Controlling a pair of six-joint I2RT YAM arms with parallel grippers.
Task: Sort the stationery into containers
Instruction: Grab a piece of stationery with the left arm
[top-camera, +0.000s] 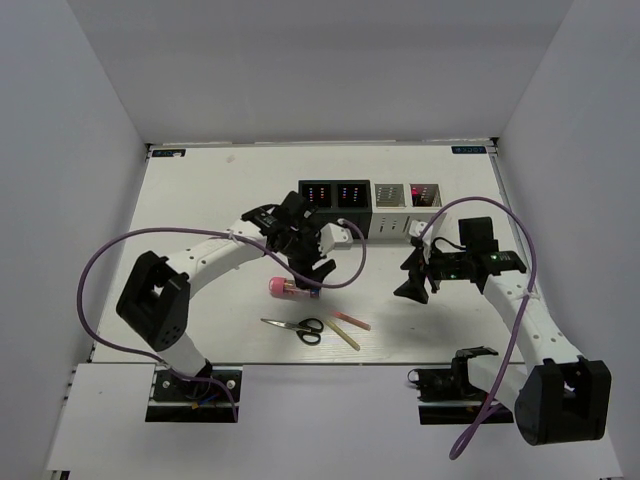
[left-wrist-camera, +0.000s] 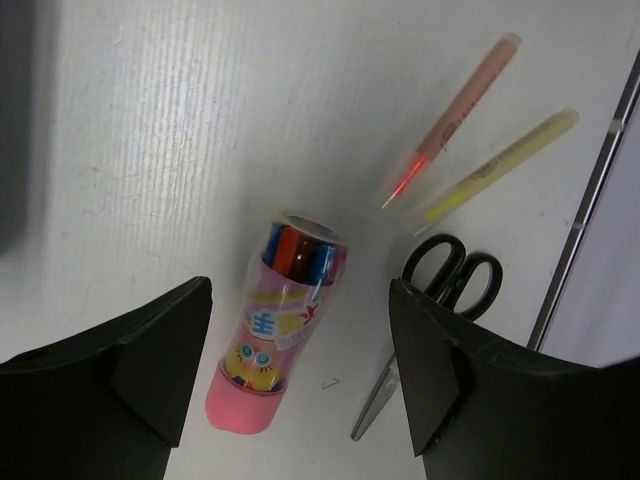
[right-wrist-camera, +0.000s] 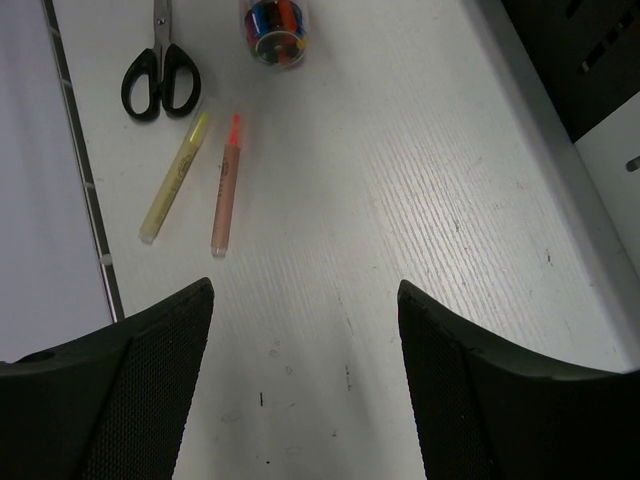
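Note:
A pink cylindrical tube (top-camera: 283, 287) of coloured pens lies on the white table. My left gripper (top-camera: 306, 278) hovers over it, open; in the left wrist view the tube (left-wrist-camera: 278, 330) lies between the spread fingers (left-wrist-camera: 300, 300), untouched. Black-handled scissors (top-camera: 297, 328) and the pink stick (top-camera: 352, 320) and tan stick (top-camera: 342, 333) lie near the front edge. Four cube bins stand in a row at the back: two black (top-camera: 335, 195), two white (top-camera: 407, 195). My right gripper (top-camera: 415, 276) is open and empty over bare table (right-wrist-camera: 305, 295). The two sticks are loose markers.
The right wrist view shows the scissors (right-wrist-camera: 160, 80), tube (right-wrist-camera: 275, 25), tan stick (right-wrist-camera: 175, 178) and pink stick (right-wrist-camera: 226, 187) ahead, and a bin wall (right-wrist-camera: 590, 60) at upper right. The table's front edge (left-wrist-camera: 585, 210) runs just beyond the scissors (left-wrist-camera: 450, 275). Purple cables loop beside both arms.

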